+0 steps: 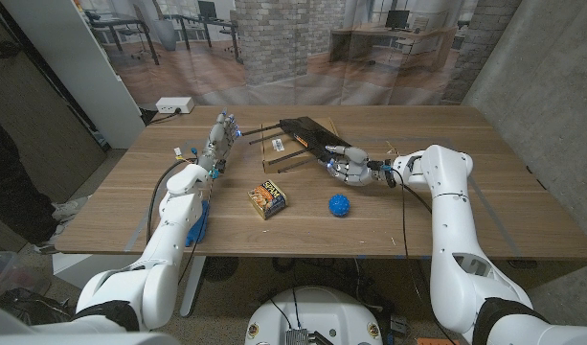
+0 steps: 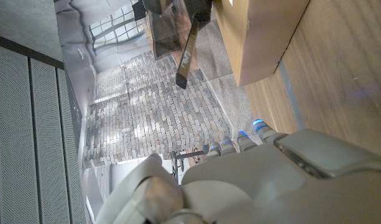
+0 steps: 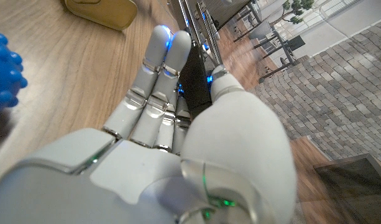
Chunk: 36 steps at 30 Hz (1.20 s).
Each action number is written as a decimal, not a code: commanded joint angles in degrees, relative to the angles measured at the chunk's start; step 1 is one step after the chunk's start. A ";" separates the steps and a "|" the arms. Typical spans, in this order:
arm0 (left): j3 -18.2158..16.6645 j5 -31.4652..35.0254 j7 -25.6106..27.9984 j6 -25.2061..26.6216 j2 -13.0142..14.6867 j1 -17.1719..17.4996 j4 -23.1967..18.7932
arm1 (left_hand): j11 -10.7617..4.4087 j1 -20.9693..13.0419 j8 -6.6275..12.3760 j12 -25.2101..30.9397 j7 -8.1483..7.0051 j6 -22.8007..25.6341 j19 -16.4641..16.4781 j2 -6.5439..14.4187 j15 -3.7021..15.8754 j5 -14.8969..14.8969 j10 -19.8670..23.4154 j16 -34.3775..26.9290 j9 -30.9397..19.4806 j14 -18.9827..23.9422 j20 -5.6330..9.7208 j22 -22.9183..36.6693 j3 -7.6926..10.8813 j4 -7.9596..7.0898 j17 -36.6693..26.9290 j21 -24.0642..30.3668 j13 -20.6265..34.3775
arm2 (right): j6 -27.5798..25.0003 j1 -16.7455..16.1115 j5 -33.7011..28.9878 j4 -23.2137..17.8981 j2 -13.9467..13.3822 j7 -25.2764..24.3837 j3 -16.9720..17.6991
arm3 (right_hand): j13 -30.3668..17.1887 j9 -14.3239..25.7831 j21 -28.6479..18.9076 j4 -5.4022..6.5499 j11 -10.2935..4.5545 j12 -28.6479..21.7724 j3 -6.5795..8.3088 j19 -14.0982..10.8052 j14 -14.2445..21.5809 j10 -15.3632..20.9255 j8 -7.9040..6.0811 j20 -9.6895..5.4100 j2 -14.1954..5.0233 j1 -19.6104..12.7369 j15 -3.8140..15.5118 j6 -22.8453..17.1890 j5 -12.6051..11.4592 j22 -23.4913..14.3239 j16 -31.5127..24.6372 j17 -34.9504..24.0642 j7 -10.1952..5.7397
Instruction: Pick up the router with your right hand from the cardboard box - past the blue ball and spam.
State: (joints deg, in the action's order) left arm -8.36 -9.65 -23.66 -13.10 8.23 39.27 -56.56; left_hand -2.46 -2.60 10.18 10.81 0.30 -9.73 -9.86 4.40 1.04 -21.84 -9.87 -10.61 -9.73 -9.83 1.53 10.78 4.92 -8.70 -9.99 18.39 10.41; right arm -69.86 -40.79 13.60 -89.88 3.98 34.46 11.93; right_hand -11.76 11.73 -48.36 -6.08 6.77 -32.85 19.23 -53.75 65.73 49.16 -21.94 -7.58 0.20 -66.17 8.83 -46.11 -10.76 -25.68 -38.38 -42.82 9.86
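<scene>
The right robot hand (image 1: 349, 165) grips the black router (image 1: 310, 140) on the cardboard box (image 1: 279, 147). The left robot hand (image 1: 216, 142) holds nothing, fingers straight.

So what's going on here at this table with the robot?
The robot has closed its right hand on the black router, which lies on the cardboard box at the far side of the table. The hand is at the router's near end; it already has a grip. The blue ball and the spam can sit nearer the robot, untouched. Its left hand waits beside the box, holding nothing.
</scene>
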 commanded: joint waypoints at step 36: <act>0.94 -0.25 1.00 1.44 0.46 1.89 -4.91 | 0.24 -0.59 0.20 0.27 -0.05 -12.56 -12.70 0.55 -0.25 -0.41 -12.41 -0.31 -0.09 -17.58 -0.19 0.30 -1.06 0.08 -0.11 -0.59 0.16 | 16.03 -3.12 3.53 -1.56 0.21 4.25 0.21 | -13.04 6.84 -4.42 -1.55 -5.46 -4.24 2.03 2.75 2.89 6.70 -0.09 -1.40 -9.87 -11.00 4.03 -5.97 -0.37 -1.22 0.09 -3.47 -4.41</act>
State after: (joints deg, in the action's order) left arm -7.79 -9.43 -23.01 -12.57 8.36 40.04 -59.11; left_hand -2.46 -2.90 10.18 10.81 0.30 -9.73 -9.86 4.70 1.04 -21.83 -9.87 -10.61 -9.73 -9.83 1.53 10.78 4.26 -8.61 -9.99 18.01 10.41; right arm -56.88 -43.24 16.59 -90.60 4.52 37.88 12.56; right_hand -12.26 15.41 -52.36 -6.09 6.87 -36.50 19.22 -51.40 65.93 49.46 -21.91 -6.85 0.50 -66.46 9.02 -46.30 -10.82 -26.72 -38.38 -46.02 10.04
